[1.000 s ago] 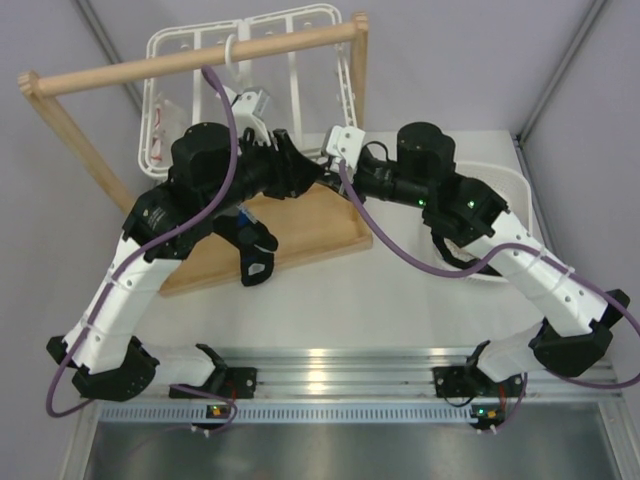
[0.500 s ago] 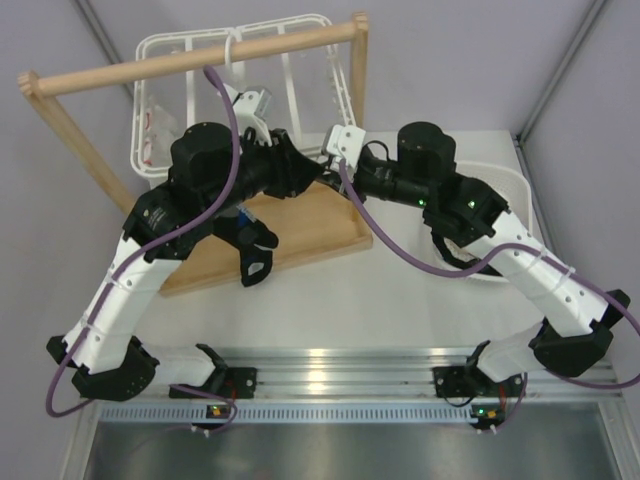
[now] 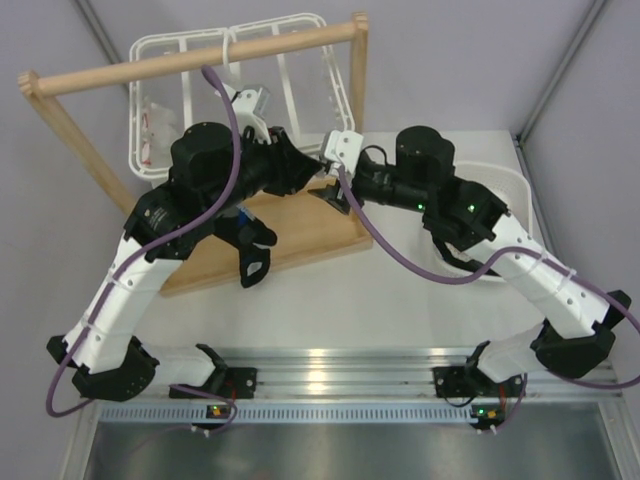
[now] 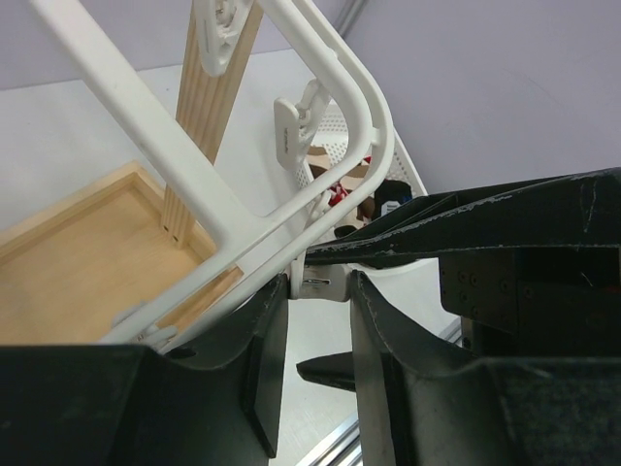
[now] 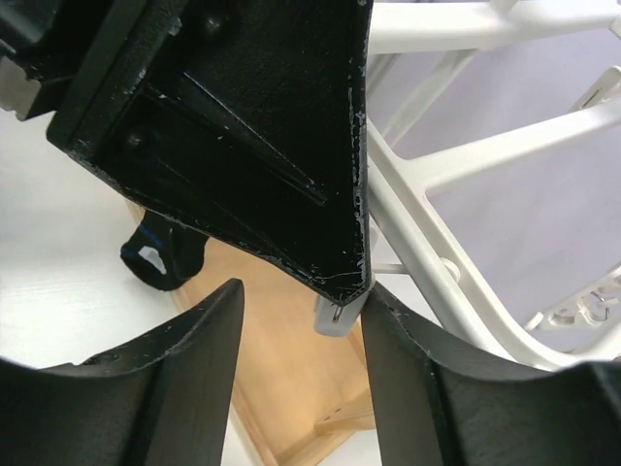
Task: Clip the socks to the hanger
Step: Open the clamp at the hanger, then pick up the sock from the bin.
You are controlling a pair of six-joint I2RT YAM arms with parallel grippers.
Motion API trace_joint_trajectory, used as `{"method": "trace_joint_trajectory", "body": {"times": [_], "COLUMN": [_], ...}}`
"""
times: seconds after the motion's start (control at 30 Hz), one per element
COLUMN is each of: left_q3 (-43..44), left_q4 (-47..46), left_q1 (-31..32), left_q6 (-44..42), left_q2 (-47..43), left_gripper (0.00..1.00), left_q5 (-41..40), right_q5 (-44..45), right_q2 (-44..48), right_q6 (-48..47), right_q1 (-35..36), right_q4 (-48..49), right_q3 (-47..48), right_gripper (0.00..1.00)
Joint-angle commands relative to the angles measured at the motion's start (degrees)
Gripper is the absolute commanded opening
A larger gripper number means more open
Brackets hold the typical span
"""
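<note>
The white hanger (image 3: 132, 110) hangs from the wooden rail; its bars also show in the left wrist view (image 4: 146, 126) and the right wrist view (image 5: 505, 155). My left gripper (image 3: 318, 172) is shut on a small white clip (image 4: 325, 287) at the hanger's lower edge. My right gripper (image 3: 335, 195) is open right beside it; in the right wrist view (image 5: 303, 301) its jaws straddle the left fingertip and the clip (image 5: 335, 318). A black sock with blue and white patches (image 3: 252, 250) hangs from the hanger over the wooden base (image 5: 160, 257). The slim plain sock is not in view.
The wooden stand has a rail (image 3: 190, 60) across the back and a flat base (image 3: 300, 230) under both grippers. A white basket (image 3: 500, 190) sits at the right under the right arm, with red and dark items inside (image 4: 354, 199).
The hanger has swung a little to the left and up. My right gripper has opened wider. The sock has not moved.
</note>
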State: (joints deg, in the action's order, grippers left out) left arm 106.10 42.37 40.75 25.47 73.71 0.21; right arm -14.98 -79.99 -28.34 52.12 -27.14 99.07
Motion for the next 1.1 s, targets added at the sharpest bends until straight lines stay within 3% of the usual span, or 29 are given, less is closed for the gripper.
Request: {"method": "trace_joint_trajectory", "body": {"times": [0.0,0.23,0.57,0.7,0.87,1.07], "left_q3": [0.0,0.0,-0.2,-0.3,-0.4,-0.3], "left_q4": [-8.2,-7.9,-7.7,-7.7,-7.3,-7.1], "left_q1": [-1.4,-1.5,-1.5,-1.5,-1.4,-1.5], "left_q6": [-1.5,-1.3,-0.8,-0.8,-0.9,-0.2], "left_q2": [-0.3,-0.5,-0.6,-0.7,-0.9,-1.2], "left_gripper": [0.0,0.0,0.0,0.0,0.0,0.0], "left_q5": [-5.7,-5.7,-5.0,-5.0,-5.0,-3.9], "right_q5": [-1.8,-0.6,0.1,-0.5,-3.6,-4.0], "right_q2": [2.9,4.7,8.0,9.1,10.5,14.8], "right_q6": [0.9,3.0,5.9,7.9,9.5,0.8], "right_q1": [2.1,0.4,-2.5,-5.6,-14.3,-23.8], "right_q4": [2.9,-0.2,-5.7,-5.8,-6.5,-6.3], "right_q3": [-0.1,-2.2,-9.6,-11.2,-13.5,-20.6], "right_gripper": [0.52,0.66,0.75,0.73,0.65,0.54]}}
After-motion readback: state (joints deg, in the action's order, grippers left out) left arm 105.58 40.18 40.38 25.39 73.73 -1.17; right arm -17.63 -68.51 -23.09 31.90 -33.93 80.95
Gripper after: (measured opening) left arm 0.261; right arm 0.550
